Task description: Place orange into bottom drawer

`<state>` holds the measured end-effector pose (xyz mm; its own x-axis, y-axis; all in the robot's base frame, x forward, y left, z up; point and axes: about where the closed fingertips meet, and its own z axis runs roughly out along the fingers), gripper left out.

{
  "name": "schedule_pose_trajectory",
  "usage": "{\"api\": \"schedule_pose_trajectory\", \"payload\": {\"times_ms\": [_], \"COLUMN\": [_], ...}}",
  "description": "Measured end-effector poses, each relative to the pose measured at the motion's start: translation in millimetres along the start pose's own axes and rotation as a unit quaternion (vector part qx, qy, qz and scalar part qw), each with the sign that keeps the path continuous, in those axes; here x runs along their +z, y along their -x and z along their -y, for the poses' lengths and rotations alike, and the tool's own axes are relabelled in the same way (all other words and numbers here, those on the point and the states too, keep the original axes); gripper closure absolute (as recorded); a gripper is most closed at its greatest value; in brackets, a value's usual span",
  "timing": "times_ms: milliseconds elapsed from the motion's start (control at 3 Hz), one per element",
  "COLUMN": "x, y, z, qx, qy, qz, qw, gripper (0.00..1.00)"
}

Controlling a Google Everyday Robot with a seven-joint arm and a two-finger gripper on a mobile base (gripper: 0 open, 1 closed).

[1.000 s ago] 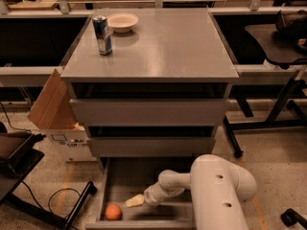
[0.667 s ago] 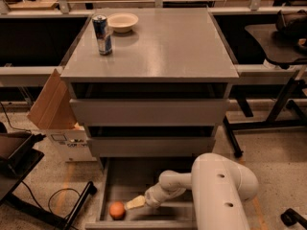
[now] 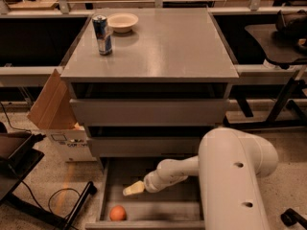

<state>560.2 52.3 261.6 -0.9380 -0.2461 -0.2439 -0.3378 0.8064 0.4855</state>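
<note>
The orange [image 3: 118, 212] lies on the floor of the open bottom drawer [image 3: 160, 209], near its front left corner. The drawer is pulled out below the two shut grey drawer fronts. My gripper [image 3: 133, 189], cream-tipped on a white arm, hangs inside the drawer, a little behind and to the right of the orange and apart from it. Nothing is in the gripper.
On the cabinet top [image 3: 168, 47] stand a blue drink can [image 3: 102, 34] and a cream bowl [image 3: 123, 22]. An open cardboard box [image 3: 55, 114] sits on the floor at the cabinet's left. My white arm housing [image 3: 235, 176] covers the drawer's right side. A dark stand [image 3: 19, 176] is at far left.
My gripper has drawn back and up from the orange, leaving a gap. The orange has shifted slightly right on the drawer floor.
</note>
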Motion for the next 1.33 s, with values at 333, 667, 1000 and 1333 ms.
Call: {"api": "schedule_pose_trajectory", "payload": {"times_ms": [333,667,1000,1333], "x": [-58,-92,-92,-134], "y": [7,-8,-8,-11], "z": [-44,-61,-61,-73], "qx": [-0.025,-0.049,-0.049,-0.057], "qy": [-0.012,-0.022,-0.022,-0.055], "qz": [0.022,0.014,0.014,0.023], "qw": [0.9994,0.9985,0.9985,0.9965], "gripper": [0.00,0.00,0.00,0.00]}}
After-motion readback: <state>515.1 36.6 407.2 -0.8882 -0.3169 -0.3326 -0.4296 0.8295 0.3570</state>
